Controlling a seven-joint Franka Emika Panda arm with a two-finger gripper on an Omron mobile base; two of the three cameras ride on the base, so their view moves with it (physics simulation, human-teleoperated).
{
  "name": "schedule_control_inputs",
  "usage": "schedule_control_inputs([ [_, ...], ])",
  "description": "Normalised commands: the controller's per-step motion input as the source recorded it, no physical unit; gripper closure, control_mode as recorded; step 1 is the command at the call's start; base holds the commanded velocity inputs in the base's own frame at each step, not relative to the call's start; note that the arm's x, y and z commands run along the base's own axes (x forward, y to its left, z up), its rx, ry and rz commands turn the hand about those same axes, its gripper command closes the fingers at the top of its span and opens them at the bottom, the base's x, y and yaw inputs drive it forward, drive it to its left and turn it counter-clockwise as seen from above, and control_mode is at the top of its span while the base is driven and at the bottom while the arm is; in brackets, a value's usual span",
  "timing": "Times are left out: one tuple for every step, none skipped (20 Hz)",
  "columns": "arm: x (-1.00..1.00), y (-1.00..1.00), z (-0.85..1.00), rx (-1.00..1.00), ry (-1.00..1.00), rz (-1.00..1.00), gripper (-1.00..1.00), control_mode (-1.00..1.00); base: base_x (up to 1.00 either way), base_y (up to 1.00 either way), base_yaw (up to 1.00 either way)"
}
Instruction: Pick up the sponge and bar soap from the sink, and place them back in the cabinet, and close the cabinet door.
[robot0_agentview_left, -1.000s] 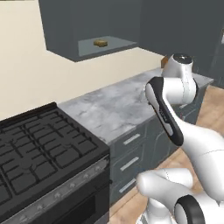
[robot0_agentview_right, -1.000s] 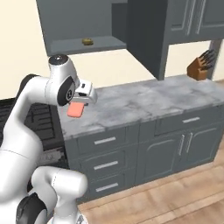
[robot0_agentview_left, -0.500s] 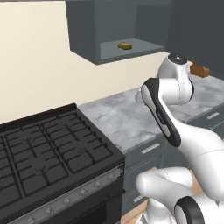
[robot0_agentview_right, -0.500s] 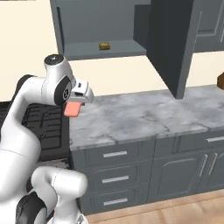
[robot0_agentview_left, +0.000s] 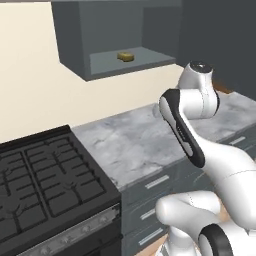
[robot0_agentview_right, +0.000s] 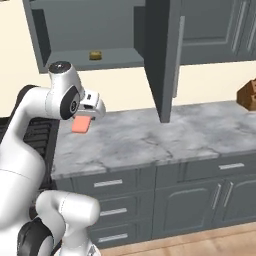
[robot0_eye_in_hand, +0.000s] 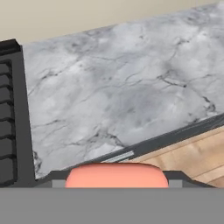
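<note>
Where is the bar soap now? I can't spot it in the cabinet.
The bar soap is held in the gripper, above the marble counter beside the stove, below the open cabinet.

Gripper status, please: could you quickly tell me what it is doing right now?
Gripper: shut on the bar soap, held above the counter.
</note>
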Motion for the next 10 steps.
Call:
schedule_control_inputs([
  [0.00,0.00,0.00,0.00,0.00,0.00,1.00,1.00,0.48,-0.33,0.05],
  [0.00,0.00,0.00,0.00,0.00,0.00,1.00,1.00,0.50,-0.18,0.08],
  [0.00,0.00,0.00,0.00,0.00,0.00,1.00,1.00,0.59,0.00,0.29],
  [0.00,0.00,0.00,0.00,0.00,0.00,1.00,1.00,0.57,-0.02,0.33],
  [0.00,0.00,0.00,0.00,0.00,0.00,1.00,1.00,0.59,0.00,0.33],
  [0.00,0.00,0.00,0.00,0.00,0.00,1.00,1.00,0.61,0.00,0.42],
  [0.00,0.00,0.00,0.00,0.00,0.00,1.00,1.00,0.56,0.00,0.41],
  [0.00,0.00,0.00,0.00,0.00,0.00,1.00,1.00,0.56,0.00,0.41],
  [0.00,0.00,0.00,0.00,0.00,0.00,1.00,1.00,0.56,0.00,0.41],
  [0.00,0.00,0.00,0.00,0.00,0.00,1.00,1.00,0.56,0.00,0.39],
])
